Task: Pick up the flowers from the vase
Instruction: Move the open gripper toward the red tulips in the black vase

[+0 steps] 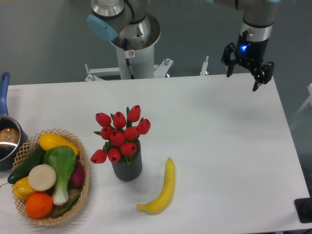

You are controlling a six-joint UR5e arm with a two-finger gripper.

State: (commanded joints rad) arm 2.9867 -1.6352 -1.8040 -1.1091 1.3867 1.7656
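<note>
Your gripper (242,75) hangs high, well apart from the vase (127,166), fingers (257,80) spread, empty; flowers (120,135) stand in the vase.

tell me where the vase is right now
In the camera view, the vase stands left of centre well back from the table's front edge, holding the flowers, between the woven basket and the banana.

Ten tulip buds (120,136), one vase (127,168), one banana (161,190), one basket (83,187), one pot (7,141).
</note>
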